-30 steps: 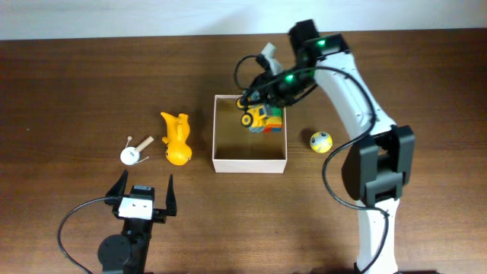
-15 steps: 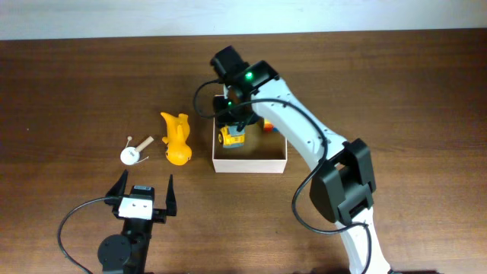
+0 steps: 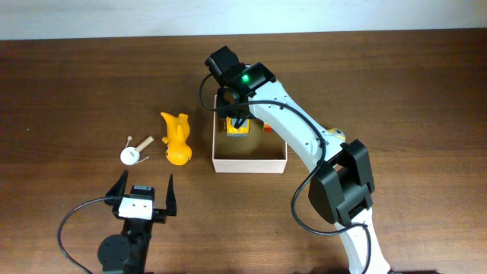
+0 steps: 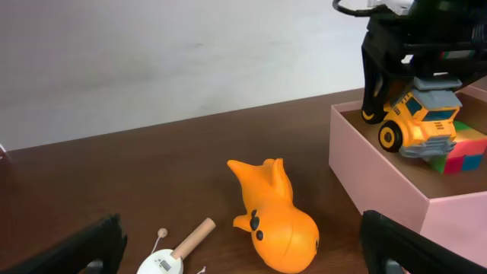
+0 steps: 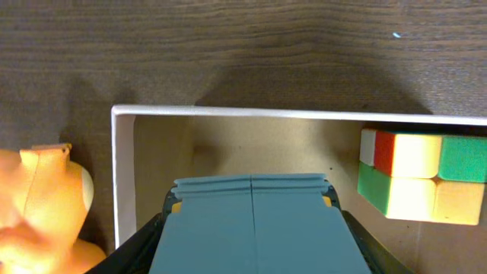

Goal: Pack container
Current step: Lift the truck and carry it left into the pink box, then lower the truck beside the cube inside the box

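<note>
Container | right tool clamped on yellow truck above its floor | left tool spread apart, empty

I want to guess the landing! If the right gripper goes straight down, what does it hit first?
Probably the cardboard box floor; the right gripper's yellow toy truck would touch first, beside the colour cube.

Matt cardboard container, glossy plastic orange toy (smooth), dark wood-grain table, seemingly plastic truck
</note>
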Available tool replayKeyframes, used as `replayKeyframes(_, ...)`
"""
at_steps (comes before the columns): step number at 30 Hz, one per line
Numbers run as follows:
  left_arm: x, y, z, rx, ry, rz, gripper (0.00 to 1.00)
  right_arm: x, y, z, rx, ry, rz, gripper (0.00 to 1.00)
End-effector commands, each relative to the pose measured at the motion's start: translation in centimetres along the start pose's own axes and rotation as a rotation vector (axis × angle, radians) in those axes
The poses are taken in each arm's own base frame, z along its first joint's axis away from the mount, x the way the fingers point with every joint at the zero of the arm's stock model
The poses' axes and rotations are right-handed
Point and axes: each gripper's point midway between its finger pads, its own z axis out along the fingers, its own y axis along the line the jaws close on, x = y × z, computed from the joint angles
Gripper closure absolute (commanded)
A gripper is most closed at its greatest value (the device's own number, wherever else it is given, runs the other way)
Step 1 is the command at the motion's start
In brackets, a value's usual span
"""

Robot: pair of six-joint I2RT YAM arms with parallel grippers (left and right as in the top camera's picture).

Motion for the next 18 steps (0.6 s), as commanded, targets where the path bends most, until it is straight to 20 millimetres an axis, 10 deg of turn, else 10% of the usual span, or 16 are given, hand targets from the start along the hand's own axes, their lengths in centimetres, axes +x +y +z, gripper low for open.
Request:
replayKeyframes(1, 0.2, 0.2, 0.0, -0.01, 0.002, 0.016, 0.01, -0.7, 0.5, -1.0, 0.001, -0.045, 0.028, 0.5)
replayKeyframes(18, 0.2, 0.2, 0.0, -0.01, 0.002, 0.016, 0.01, 0.7, 1.9, -0.3, -0.021, -0.008, 0.0, 0.5)
